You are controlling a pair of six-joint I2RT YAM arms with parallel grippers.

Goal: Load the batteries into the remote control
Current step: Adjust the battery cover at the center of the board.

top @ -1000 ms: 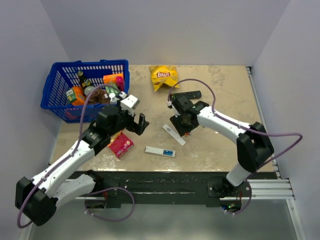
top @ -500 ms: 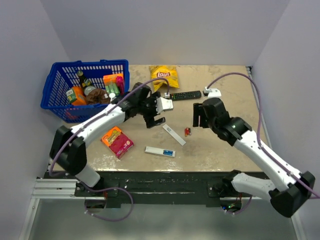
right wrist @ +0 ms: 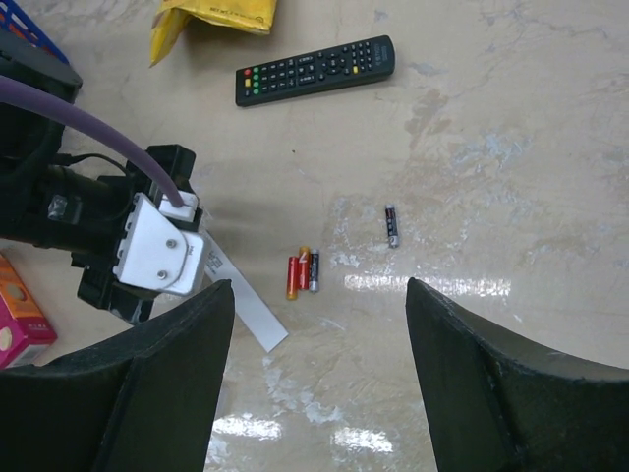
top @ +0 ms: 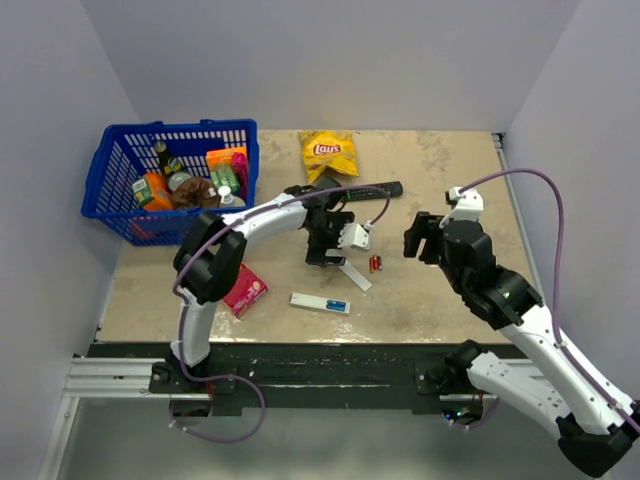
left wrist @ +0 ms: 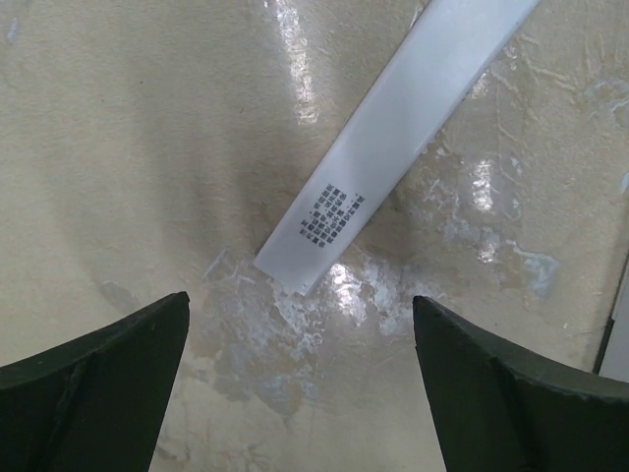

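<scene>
While the slim white stick remote control [top: 320, 302] lies untouched at six o'clock of centre, the left gripper [left wrist: 300, 305] has swung in over its detached white plastic back strip [left wrist: 393, 147], jaws wide and empty. At three o'clock of the strip sit the small red and dark batteries [right wrist: 302, 271], left loose as the right gripper [top: 418, 240] withdraws rightward, open and empty; loading appears still ahead.

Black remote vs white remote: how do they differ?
Colour: the black remote is dark all over; the white remote is pale with a bluish patch toward one end.
Face: the black remote shows rows of buttons; the white remote shows none I can make out.
Place: the black remote lies near the chips bag, far side; the white remote lies closer to the arm bases.
Both are slim bars lying flat on the table.
</scene>
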